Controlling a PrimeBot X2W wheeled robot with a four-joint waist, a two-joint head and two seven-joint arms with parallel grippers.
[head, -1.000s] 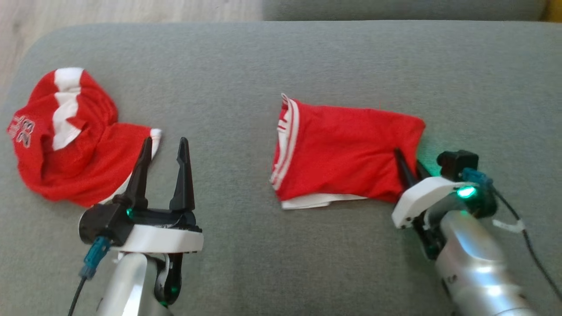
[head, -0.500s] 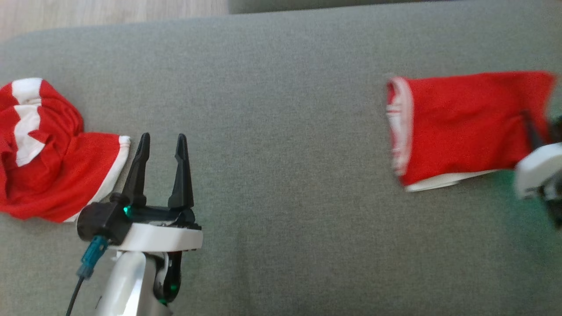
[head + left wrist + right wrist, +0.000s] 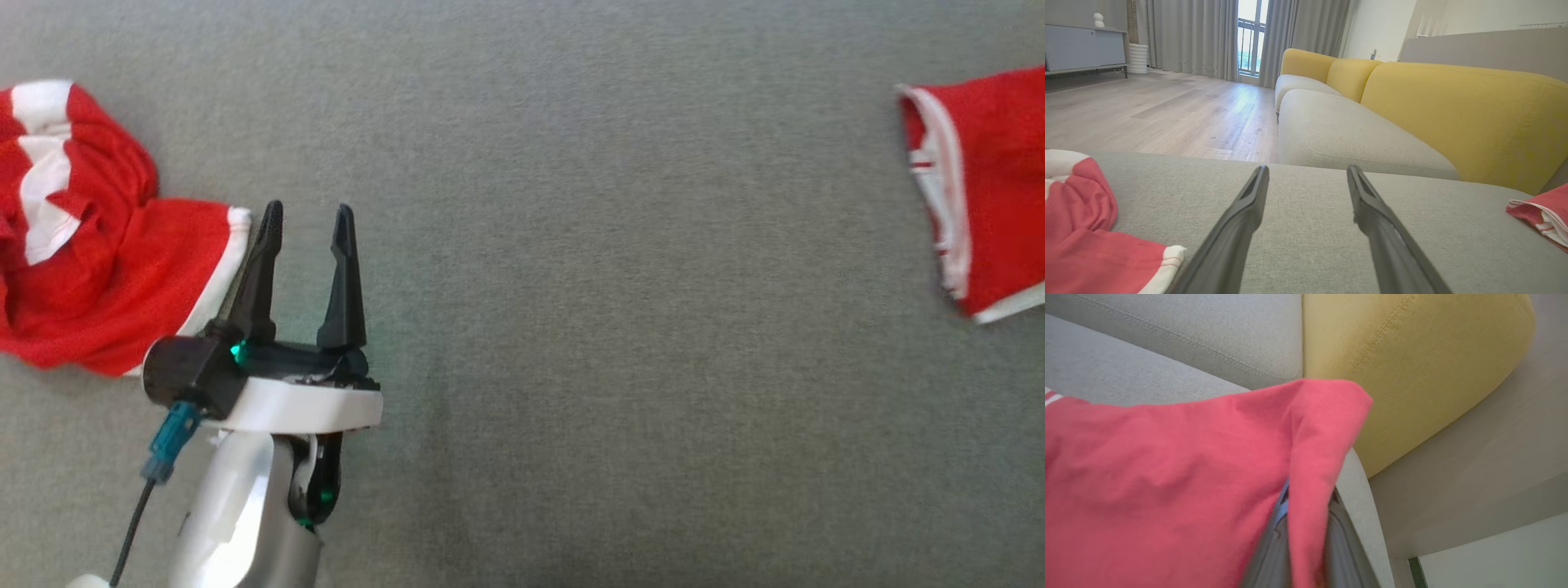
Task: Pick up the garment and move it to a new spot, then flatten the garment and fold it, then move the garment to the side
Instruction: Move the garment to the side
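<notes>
Garments, two: folded garment [image 3: 1000,180], crumpled garment [image 3: 106,278].

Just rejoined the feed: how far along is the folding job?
Done: the folded garment looks flat. In hand: the right gripper is shut on its corner near the cushion edge. Left: release it there; the left gripper, open, hovers by a crumpled garment.

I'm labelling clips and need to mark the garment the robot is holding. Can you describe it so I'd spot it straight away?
Start from the wide grey cushion and look to its right end. There sits the folded red garment, a corner pinched in the right gripper. Unlike the crumpled red garment by the left gripper, it is flat, with a white-striped edge.
</notes>
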